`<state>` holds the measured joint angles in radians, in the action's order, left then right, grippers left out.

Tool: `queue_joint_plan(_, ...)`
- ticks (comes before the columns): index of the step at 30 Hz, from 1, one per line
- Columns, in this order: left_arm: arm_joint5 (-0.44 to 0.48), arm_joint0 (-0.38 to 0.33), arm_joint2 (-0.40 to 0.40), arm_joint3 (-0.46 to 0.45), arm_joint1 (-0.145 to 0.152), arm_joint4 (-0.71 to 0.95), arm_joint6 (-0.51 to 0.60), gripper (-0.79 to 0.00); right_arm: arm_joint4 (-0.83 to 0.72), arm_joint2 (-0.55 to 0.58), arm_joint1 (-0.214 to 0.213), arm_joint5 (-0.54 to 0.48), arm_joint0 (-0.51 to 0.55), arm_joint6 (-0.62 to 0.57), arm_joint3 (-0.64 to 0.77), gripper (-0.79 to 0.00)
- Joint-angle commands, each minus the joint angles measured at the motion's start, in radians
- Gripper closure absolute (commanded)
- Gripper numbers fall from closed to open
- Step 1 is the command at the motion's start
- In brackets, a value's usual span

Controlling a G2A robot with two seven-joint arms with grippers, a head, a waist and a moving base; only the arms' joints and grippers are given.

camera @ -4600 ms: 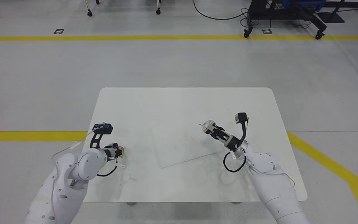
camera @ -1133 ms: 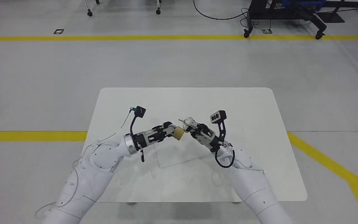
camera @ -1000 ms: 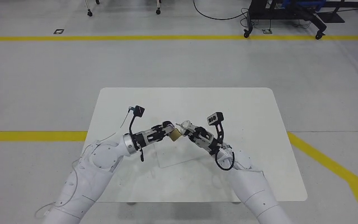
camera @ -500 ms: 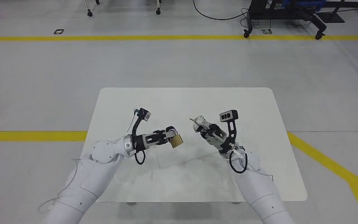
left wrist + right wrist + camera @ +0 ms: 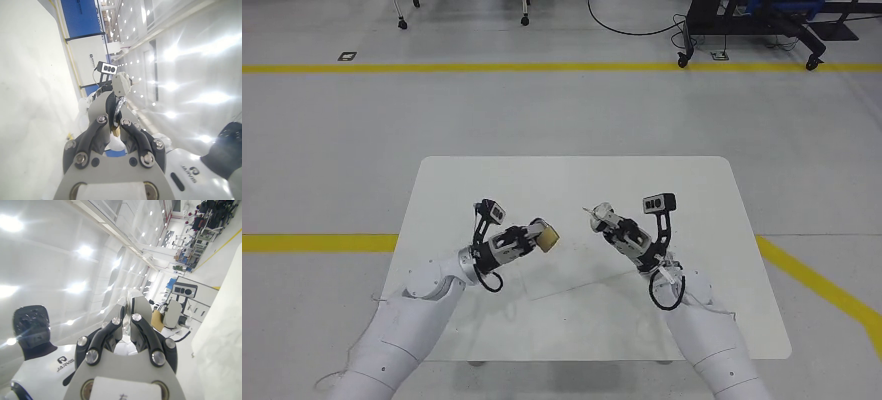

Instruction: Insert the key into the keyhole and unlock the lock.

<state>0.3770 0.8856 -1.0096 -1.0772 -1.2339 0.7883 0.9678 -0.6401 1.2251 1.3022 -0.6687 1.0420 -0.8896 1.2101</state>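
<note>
Left end effector (image 5: 532,239) clamped on brass padlock (image 5: 545,235) — small, rigid, likely weighty | right end effector (image 5: 599,216) pinched shut on key (image 5: 588,211) — thin, best held by its bow | both above worktop (image 5: 692,190)

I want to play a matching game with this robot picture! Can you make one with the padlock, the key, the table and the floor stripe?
Things:
1 padlock
2 key
3 table
4 floor stripe

Matches:
A yellow
B held in the left tool
C white
D held in the right tool

Pairs: 1-B, 2-D, 3-C, 4-A
</note>
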Motion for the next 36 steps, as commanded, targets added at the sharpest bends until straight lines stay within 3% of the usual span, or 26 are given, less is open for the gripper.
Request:
queue_joint_plan(1, -0.059, -0.035, 0.018, 0.053, -0.008, -0.004, -0.005, 0.000, 0.096, 0.017, -0.006, -0.011, 0.021, 0.044, 0.044, 0.000)
queue_joint_plan(4, -0.115, -0.072, 0.048, 0.100, -0.027, 0.042, 0.007, 0.000, 0.274, 0.061, -0.017, -0.038, 0.046, 0.126, 0.092, 0.000)
queue_joint_plan(9, -0.182, -0.157, 0.112, 0.218, -0.077, 0.145, 0.057, 0.000, 0.786, 0.105, -0.023, 0.001, 0.118, 0.428, 0.237, 0.000)
queue_joint_plan(13, -0.174, -0.212, 0.150, 0.302, -0.113, 0.172, 0.084, 0.000, 0.927, 0.091, -0.019, 0.052, 0.155, 0.546, 0.304, 0.000)
queue_joint_plan(22, -0.104, -0.287, 0.185, 0.477, -0.176, 0.217, 0.159, 0.000, 1.036, 0.091, -0.020, 0.087, 0.183, 0.634, 0.365, 0.000)
queue_joint_plan(32, -0.104, -0.287, 0.185, 0.477, -0.176, 0.217, 0.159, 0.000, 1.036, 0.091, -0.020, 0.087, 0.183, 0.634, 0.365, 0.000)
queue_joint_plan(36, 0.080, -0.236, 0.141, 0.404, -0.166, 0.192, 0.059, 0.000, 1.036, 0.091, -0.020, 0.087, 0.183, 0.634, 0.365, 0.000)
